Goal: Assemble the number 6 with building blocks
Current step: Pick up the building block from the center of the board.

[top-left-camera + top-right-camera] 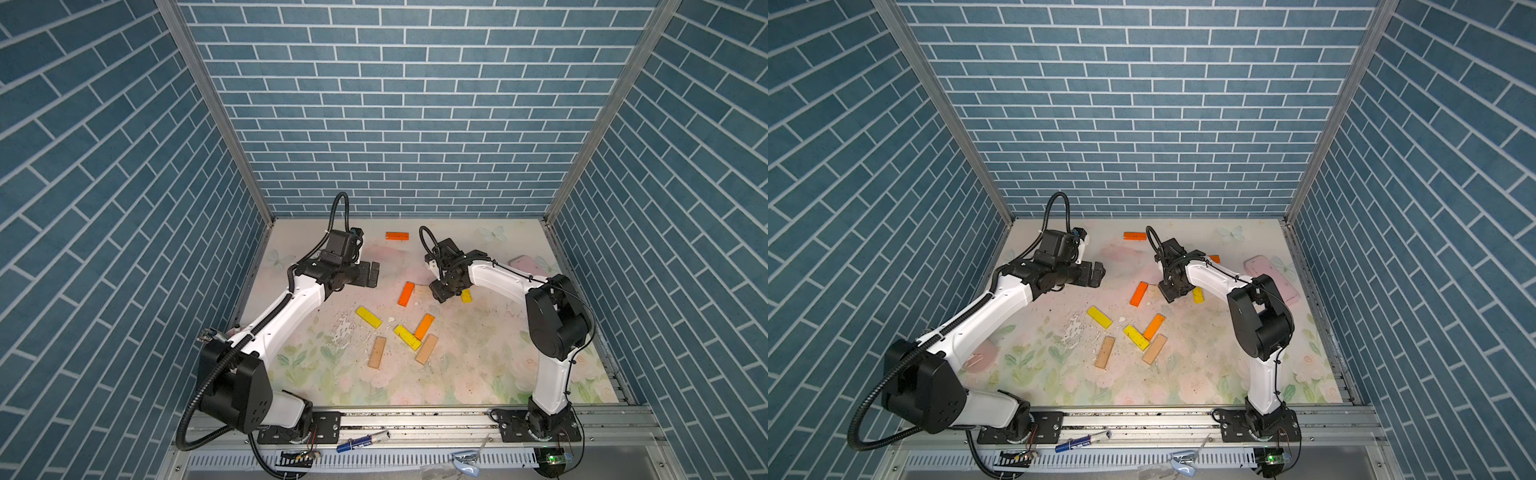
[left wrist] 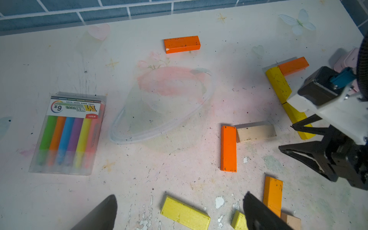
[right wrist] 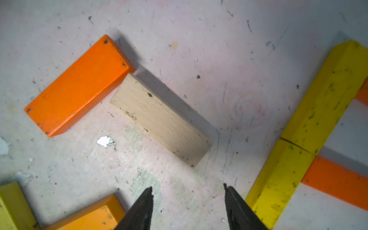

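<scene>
Okay, L arm [image 1: 286, 307] stretched long from its base, wrist level. The left gripper [image 1: 370, 273] hangs above the table [image 1: 478, 374], jaws spread wide, nothing in them. R arm [image 1: 498, 278] has elbow up, forearm reaching in twd centre. The right gripper [image 3: 188, 187] aims down, fingers apart, empty, just short of the tan block [image 3: 161, 119]. That tan one lies flat mid-table, one end touching the orange block [image 3: 77, 85] at a corner, long axes approx square to each other. Two yellow blocks [image 3: 322, 95] run end to end nearby.
</scene>
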